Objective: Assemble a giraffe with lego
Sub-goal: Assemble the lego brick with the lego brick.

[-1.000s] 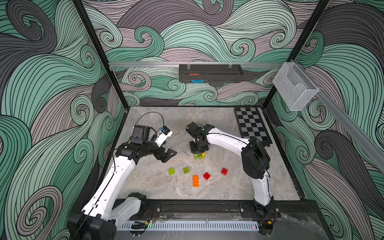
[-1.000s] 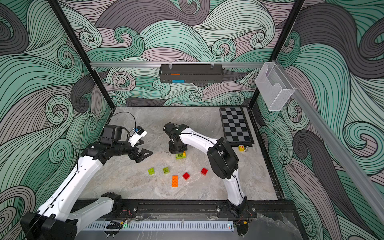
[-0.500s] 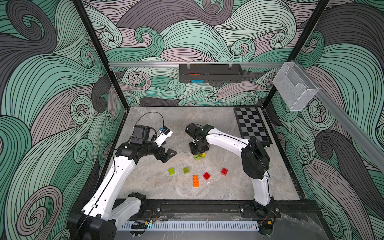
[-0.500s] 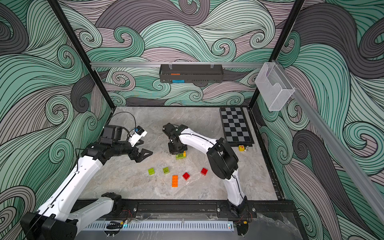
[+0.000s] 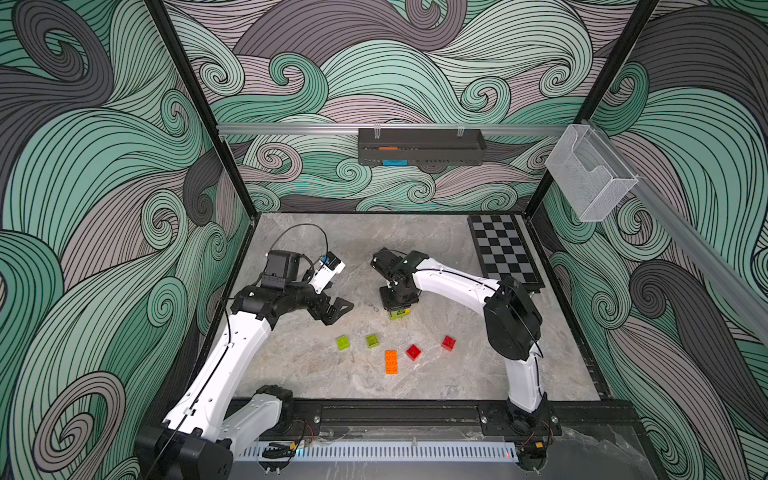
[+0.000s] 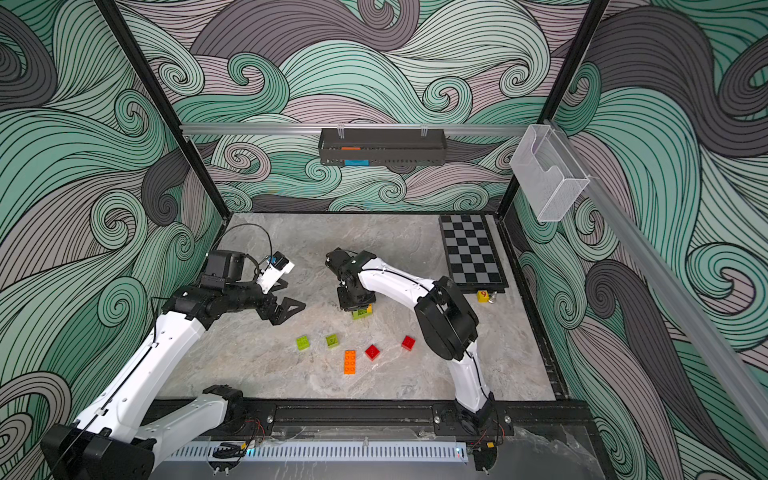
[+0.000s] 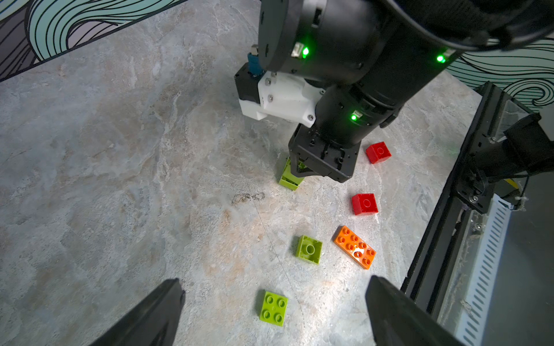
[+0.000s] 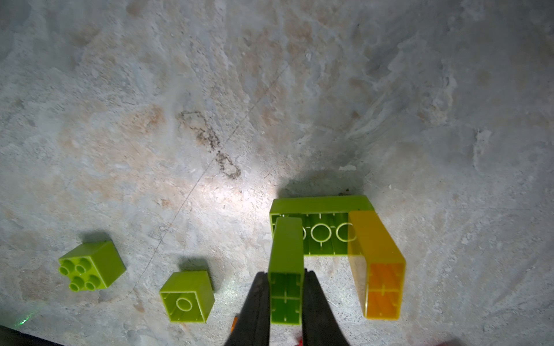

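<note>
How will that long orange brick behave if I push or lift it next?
Probably rigid: the orange brick looks like hard moulded plastic. Lying flat, studs up, on the table, it should slide rather than roll or tip. Likely light, since the upturned green brick beside it shows a hollow underside.

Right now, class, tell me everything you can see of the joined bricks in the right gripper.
The joined bricks look plastic: one long green brick, hollow underside up, with a green leg brick and a see-through yellow leg brick plugged into its ends. The right gripper is shut on the green leg brick. The long brick seems to rest on the table.
</note>
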